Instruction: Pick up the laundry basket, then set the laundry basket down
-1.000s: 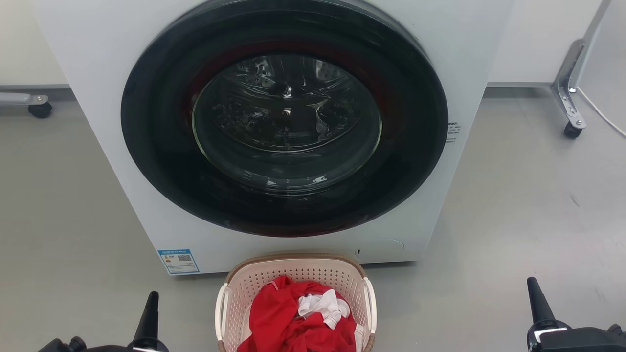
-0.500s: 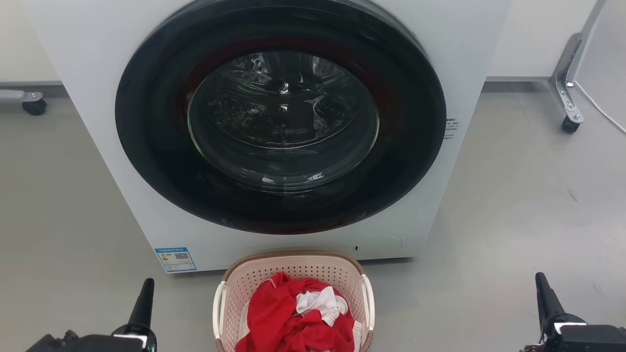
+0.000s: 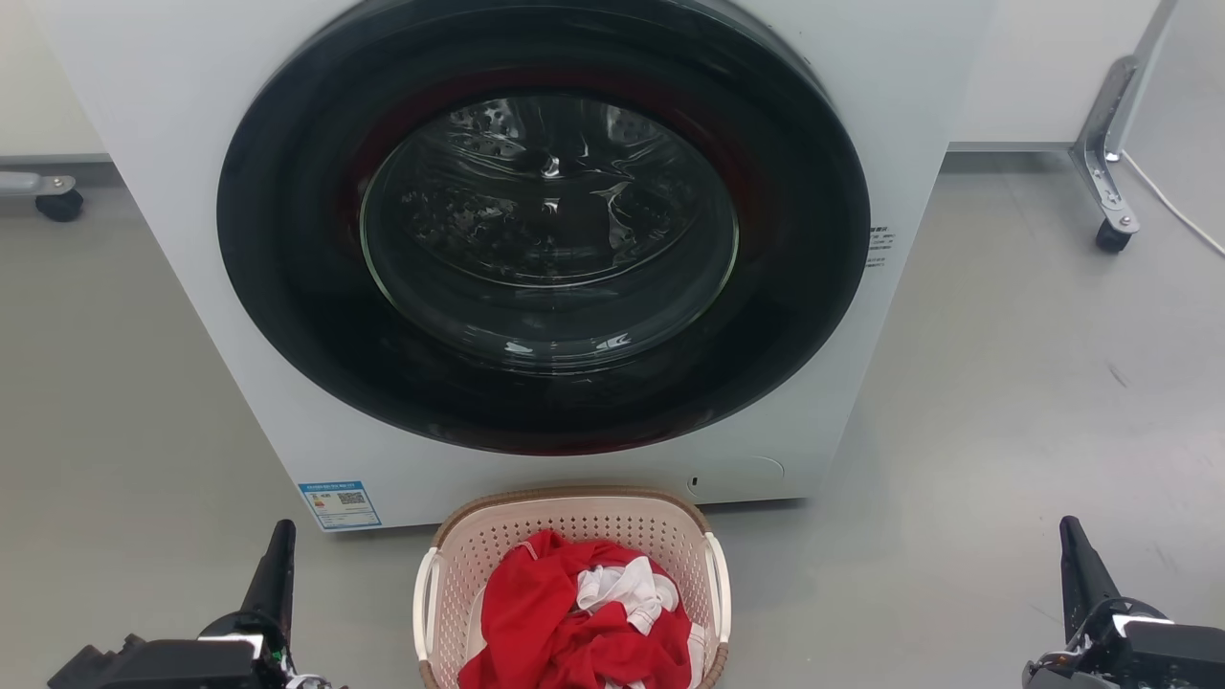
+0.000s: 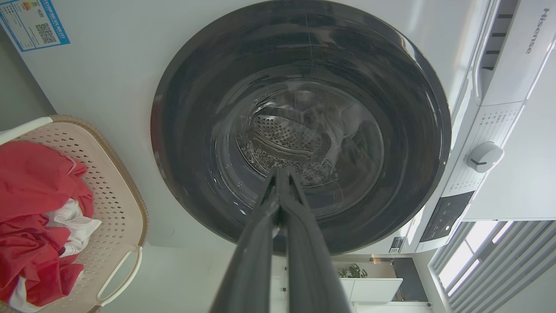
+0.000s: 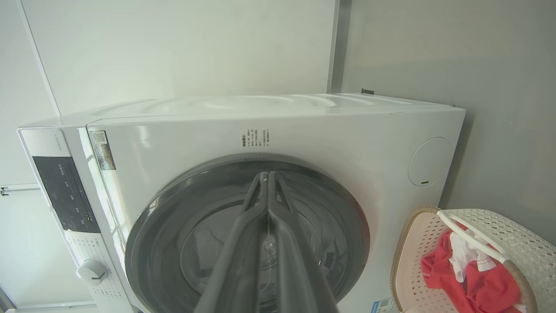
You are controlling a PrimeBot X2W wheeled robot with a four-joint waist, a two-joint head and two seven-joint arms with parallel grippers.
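Note:
The laundry basket (image 3: 584,518) stands on the grey floor at the bottom middle of the head view, close to the front of the washing machine. It is cream, perforated, with a brown rim and white side handles, and holds red and white clothes. My left gripper (image 3: 283,528) is shut and empty, well to the basket's left. On the far right my right gripper (image 3: 1069,524) is also shut and empty. The left wrist view has the basket (image 4: 114,182) at its left edge, beyond the shut left gripper (image 4: 280,171). In the right wrist view the basket (image 5: 499,226) sits at the lower right, past the shut right gripper (image 5: 266,176).
The white washing machine (image 3: 172,191), its round dark door (image 3: 545,239) closed, rises right behind the basket. A metal frame leg on a caster (image 3: 1110,230) and a white cable (image 3: 1177,215) lie at the far right. Another caster (image 3: 57,203) sits far left.
The whole head picture has shifted slightly. Both grippers have drifted a little outward, away from the basket, the right one more. The basket stays where it was on the floor.

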